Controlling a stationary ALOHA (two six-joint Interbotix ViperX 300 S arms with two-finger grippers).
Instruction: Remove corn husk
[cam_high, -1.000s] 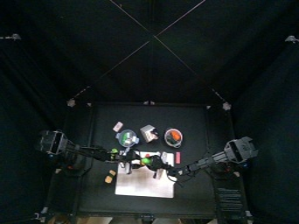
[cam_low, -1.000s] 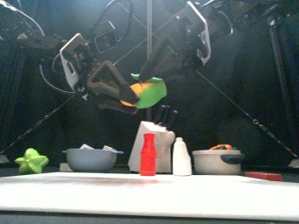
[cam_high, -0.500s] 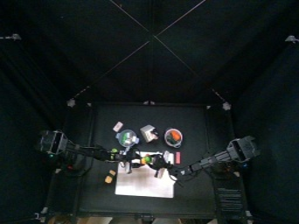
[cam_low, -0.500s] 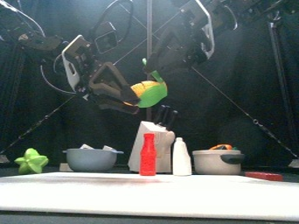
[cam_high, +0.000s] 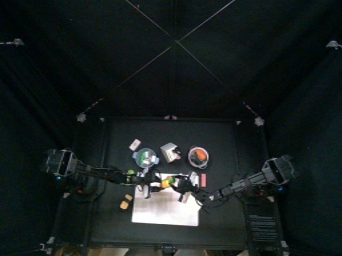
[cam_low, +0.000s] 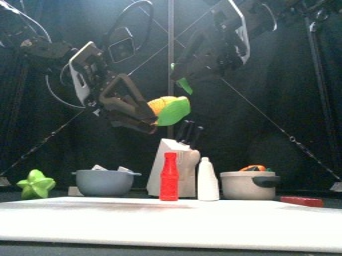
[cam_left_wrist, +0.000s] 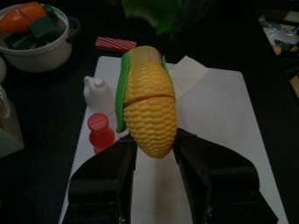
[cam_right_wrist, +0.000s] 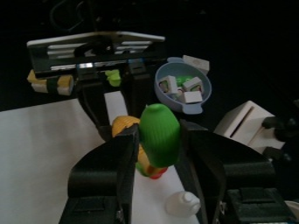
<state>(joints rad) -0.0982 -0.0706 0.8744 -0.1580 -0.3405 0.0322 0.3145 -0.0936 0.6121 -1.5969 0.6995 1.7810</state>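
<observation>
On the table (cam_low: 174, 212) a red bottle (cam_low: 168, 177) stands beside a white one (cam_low: 207, 180); above them the left end effector (cam_left_wrist: 156, 156) grips the corn (cam_left_wrist: 149, 109), while the right end effector (cam_right_wrist: 160, 166) clasps its green husk (cam_right_wrist: 160, 136)

we're in a robot lab rig: black curtains (cam_high: 54, 90) pen in a small black table (cam_high: 107, 225), two arms on mounts, kitchen props like a bowl (cam_low: 107, 181) and pot (cam_low: 247, 184).
</observation>
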